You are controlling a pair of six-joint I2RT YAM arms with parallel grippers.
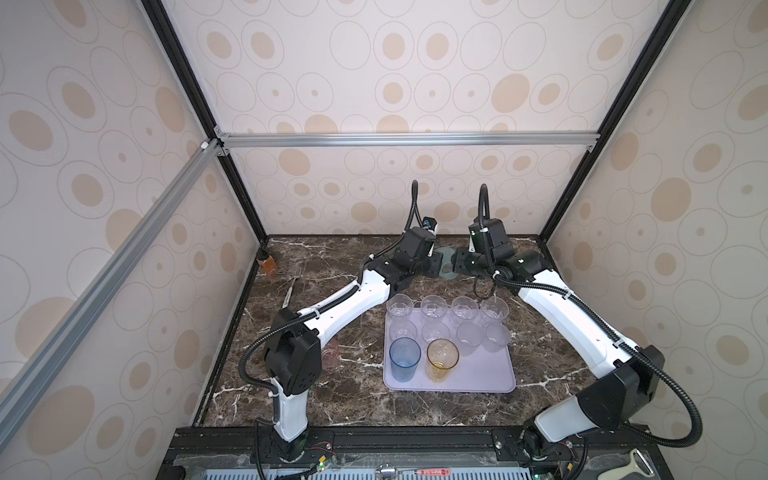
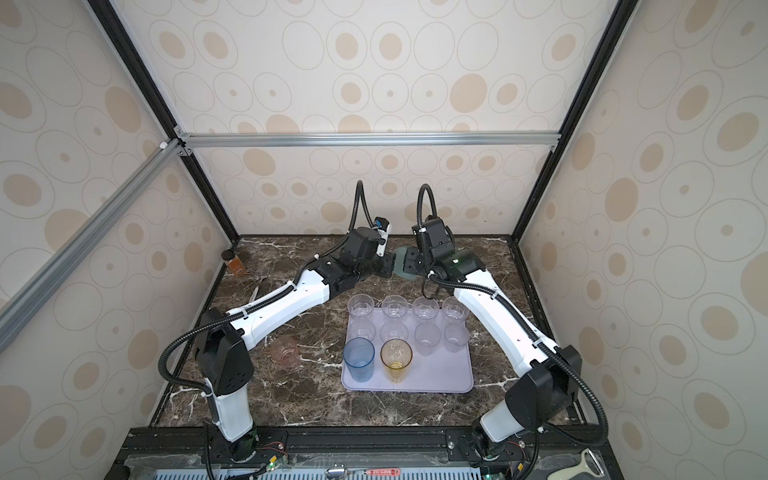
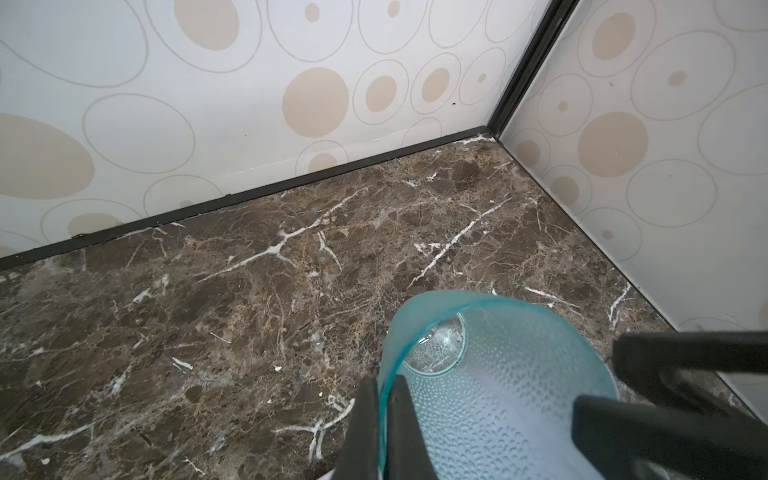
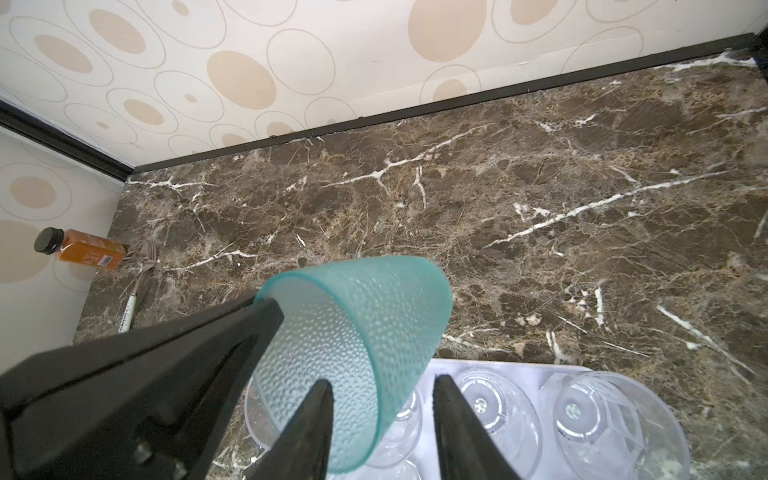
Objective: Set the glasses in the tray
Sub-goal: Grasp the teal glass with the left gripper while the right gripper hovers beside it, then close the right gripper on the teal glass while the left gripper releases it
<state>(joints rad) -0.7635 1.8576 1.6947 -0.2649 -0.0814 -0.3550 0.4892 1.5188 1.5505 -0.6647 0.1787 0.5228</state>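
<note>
dimpled frosted teal tumbler (image 4: 365,316), glossy veined marble tabletop (image 4: 540,187), matt lavender plastic tray (image 1: 482,370)

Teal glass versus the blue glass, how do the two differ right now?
Place: the teal glass is off the tray, held in the air beyond its far edge; the blue glass stands on the tray at its near left corner.
Pose: the teal glass is tilted, the blue glass upright.
Grip: the left gripper pinches the teal glass's rim; no gripper touches the blue glass.
Both are tinted, see-through and handleless.
</note>
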